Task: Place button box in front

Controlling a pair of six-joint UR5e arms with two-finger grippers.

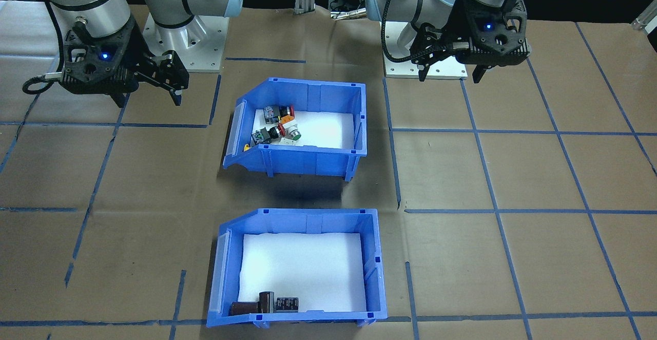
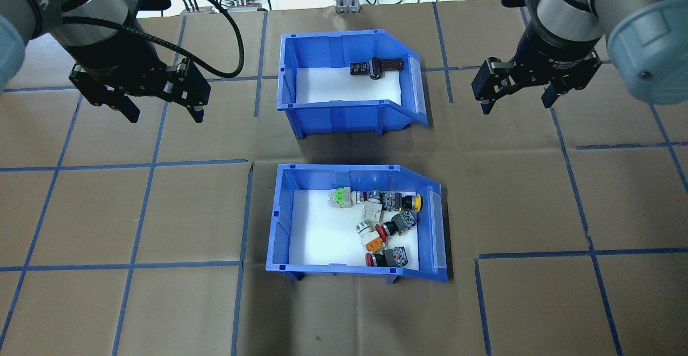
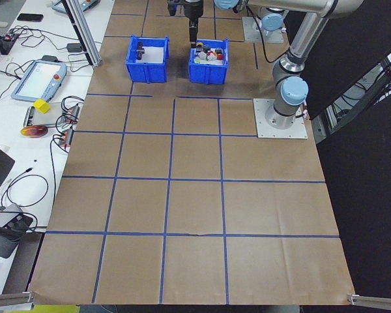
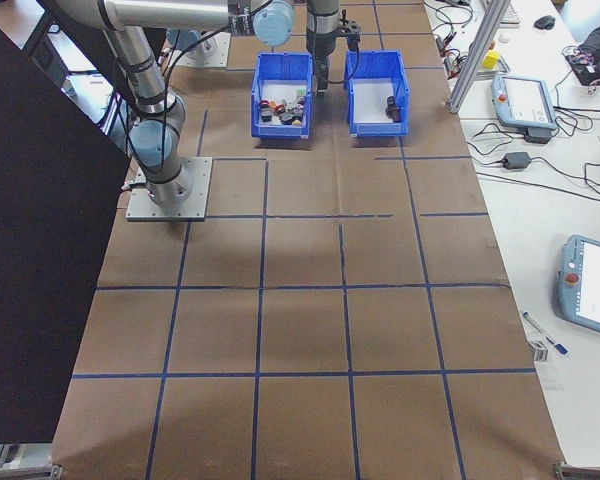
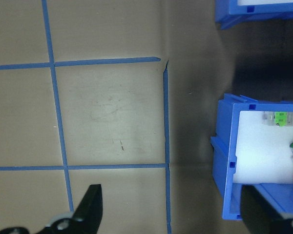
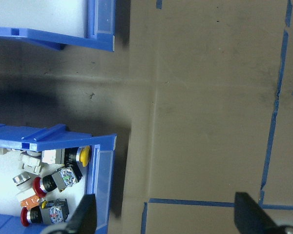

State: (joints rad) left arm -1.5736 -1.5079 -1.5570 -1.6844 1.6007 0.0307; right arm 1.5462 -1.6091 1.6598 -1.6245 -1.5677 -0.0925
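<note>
The button box [image 2: 279, 221] is a blue sloped-front bin with a white liner. It holds several push-button switches with red, green and yellow caps. It is the bin nearer my base, and in the front-facing view the button box [image 1: 308, 160] is the upper bin. My left gripper [image 2: 164, 114] hovers open and empty over bare table to the box's far left. My right gripper [image 2: 516, 104] hovers open and empty to its far right. The left wrist view shows the box's corner [image 5: 224, 161], and the right wrist view shows its sloped front [image 6: 100, 185].
A second blue bin [image 2: 344, 108] with dark cylinders sits directly beyond the button box, away from my base. Brown paper with blue tape lines covers the table. The arm bases [image 1: 185, 47] stand at the near edge. A side bench with a teach pendant [image 3: 39, 78] lies beyond the far edge.
</note>
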